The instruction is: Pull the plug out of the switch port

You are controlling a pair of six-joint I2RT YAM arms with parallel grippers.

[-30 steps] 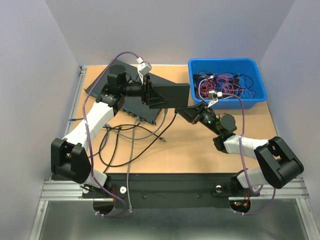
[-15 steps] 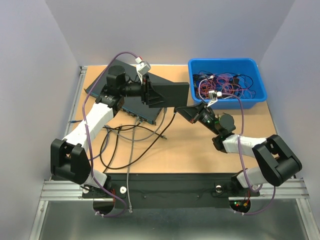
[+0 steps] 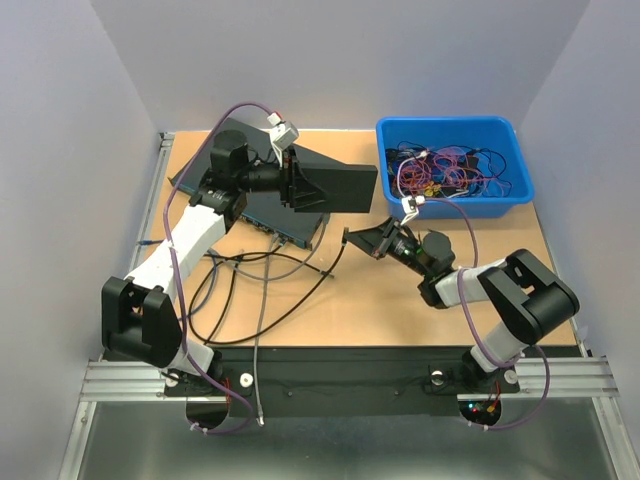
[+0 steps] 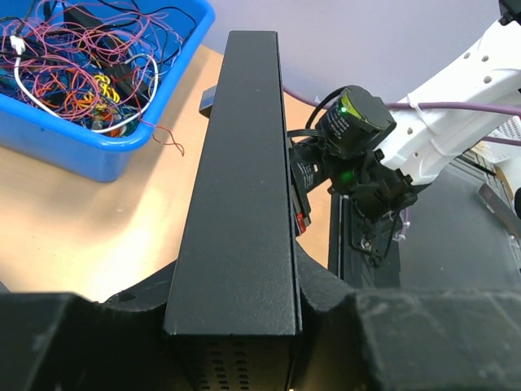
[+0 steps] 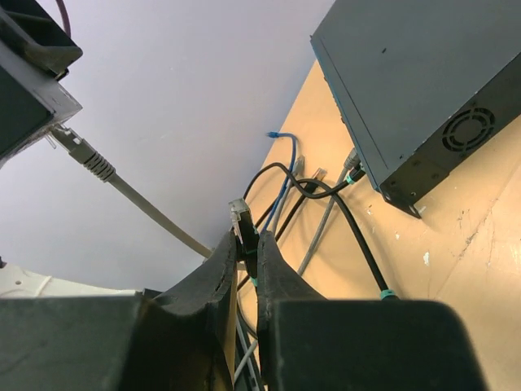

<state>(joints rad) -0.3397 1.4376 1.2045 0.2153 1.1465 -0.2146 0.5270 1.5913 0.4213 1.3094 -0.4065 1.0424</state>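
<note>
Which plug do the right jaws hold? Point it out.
The clear plastic plug pinched between them; the others sit by the black metal switch.

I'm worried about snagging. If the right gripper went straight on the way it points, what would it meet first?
Probably the grey cable hanging from the box in the left gripper; the right gripper, shut on a plug, aims just past the switch's corner. Depth is unclear.

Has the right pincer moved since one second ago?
Yes: the right pincer has shifted left and nearer the arm bases, away from the blue bin.
</note>
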